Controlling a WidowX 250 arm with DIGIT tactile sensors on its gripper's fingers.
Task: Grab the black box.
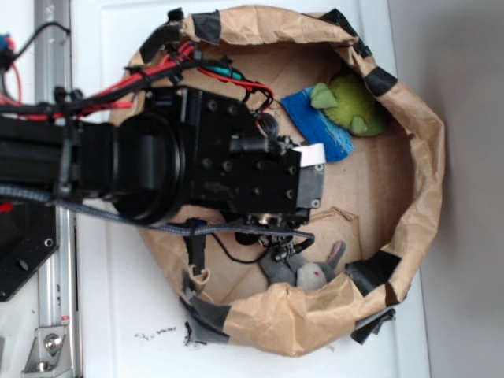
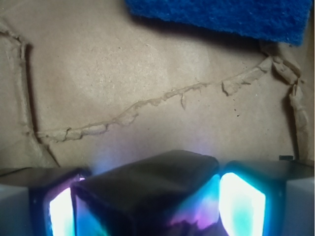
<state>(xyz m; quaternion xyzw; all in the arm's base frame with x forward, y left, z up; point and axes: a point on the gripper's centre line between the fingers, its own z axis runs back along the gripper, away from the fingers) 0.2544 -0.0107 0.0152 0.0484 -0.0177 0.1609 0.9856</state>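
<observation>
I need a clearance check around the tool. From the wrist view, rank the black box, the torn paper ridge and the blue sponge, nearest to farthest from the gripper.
1. Black box: between the fingers of the gripper, at the bottom of the view.
2. Torn paper ridge: across the middle, ahead of the fingers.
3. Blue sponge: top right, farthest.

White tabletop (image 1: 118,315) carries brown paper nest (image 1: 315,311); blue sponge (image 1: 319,126), green toy (image 1: 350,102), grey mouse toy (image 1: 307,272) on its floor.
</observation>
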